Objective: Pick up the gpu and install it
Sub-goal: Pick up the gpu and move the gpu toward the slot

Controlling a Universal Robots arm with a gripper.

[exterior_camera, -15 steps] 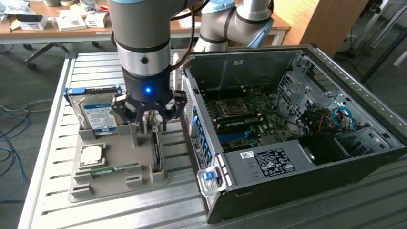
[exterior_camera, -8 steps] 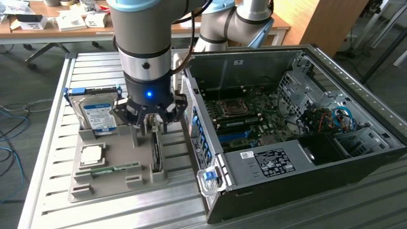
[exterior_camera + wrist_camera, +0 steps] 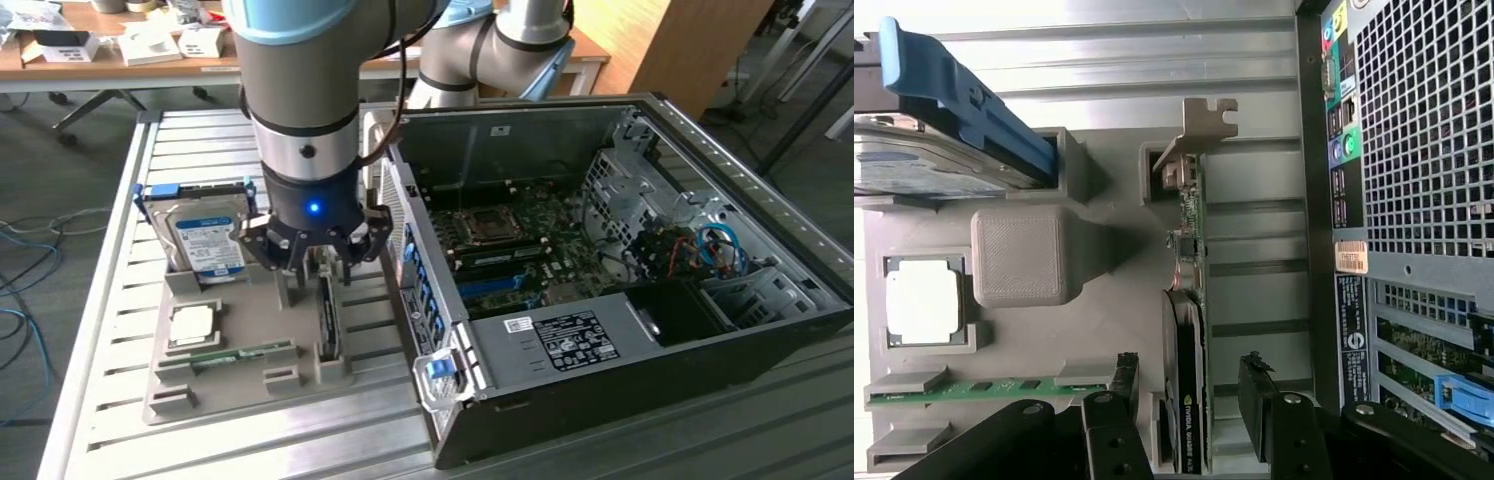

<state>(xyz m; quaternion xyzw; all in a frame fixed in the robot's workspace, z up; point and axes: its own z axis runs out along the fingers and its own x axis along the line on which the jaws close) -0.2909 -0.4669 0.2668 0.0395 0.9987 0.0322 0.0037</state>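
The gpu (image 3: 327,322) stands on its edge in a slot of the grey holder tray (image 3: 238,392), just beside the open computer case (image 3: 577,345). In the wrist view the gpu (image 3: 1188,300) is a thin dark card with a silvery end bracket (image 3: 1199,125) at its far end. My gripper (image 3: 320,262) hangs directly above the card, open. In the wrist view the gripper (image 3: 1189,390) has one finger on each side of the card, and its fingertips (image 3: 1254,385) stand apart from it.
On the same tray are a silver hard drive (image 3: 207,238) in a blue bracket, a processor chip (image 3: 194,322) and a green memory stick (image 3: 230,353). The case lies on its side on a slatted metal table (image 3: 100,330), its motherboard (image 3: 521,235) exposed.
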